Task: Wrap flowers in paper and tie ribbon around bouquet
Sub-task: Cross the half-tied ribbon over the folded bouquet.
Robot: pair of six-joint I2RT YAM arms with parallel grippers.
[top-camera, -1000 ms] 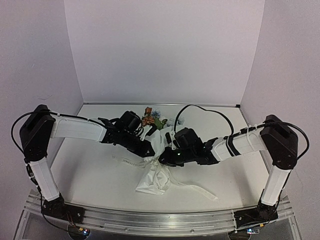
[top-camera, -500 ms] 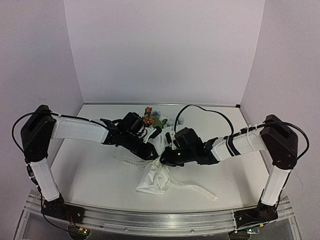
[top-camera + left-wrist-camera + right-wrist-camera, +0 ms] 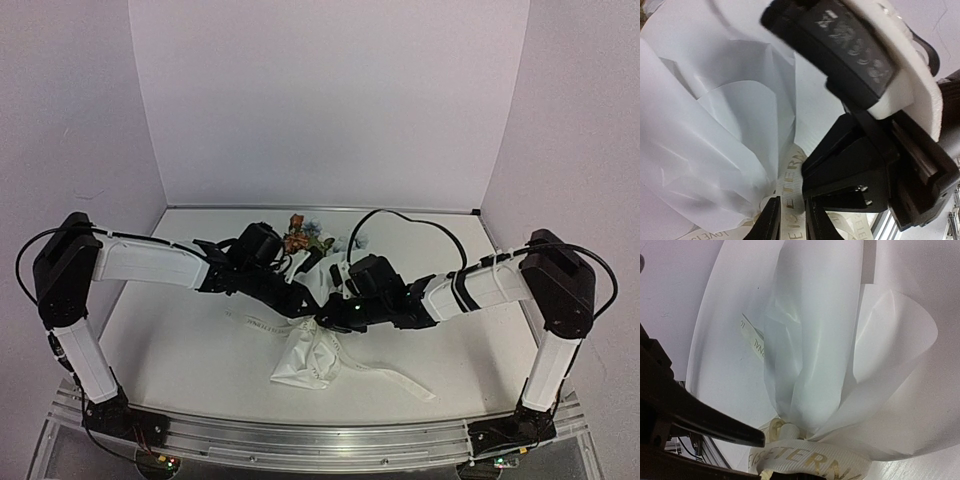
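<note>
The bouquet lies mid-table: the flowers (image 3: pixel 300 238) stick out of the far end of the white paper (image 3: pixel 305 358), which is pinched at its waist. The ribbon (image 3: pixel 392 379), with gold letters, circles that waist and trails to both sides. My left gripper (image 3: pixel 303 298) is at the waist from the left. Its jaws (image 3: pixel 792 224) stand a little apart, with the ribbon (image 3: pixel 790 192) running flat between the fingers (image 3: pixel 771 222). My right gripper (image 3: pixel 330 318) meets it from the right and is shut on the ribbon loop (image 3: pixel 810 456) at the knot. The paper (image 3: pixel 815 330) fans out above.
The two gripper heads crowd each other at the bouquet's waist. The right gripper body (image 3: pixel 860 165) fills the left wrist view, and a left finger (image 3: pixel 715 426) shows in the right wrist view. White walls (image 3: pixel 330 100) stand close behind and on both sides.
My left jaws have parted slightly around the ribbon, and the left arm has shifted a little. The right gripper and the bouquet have stayed put.
</note>
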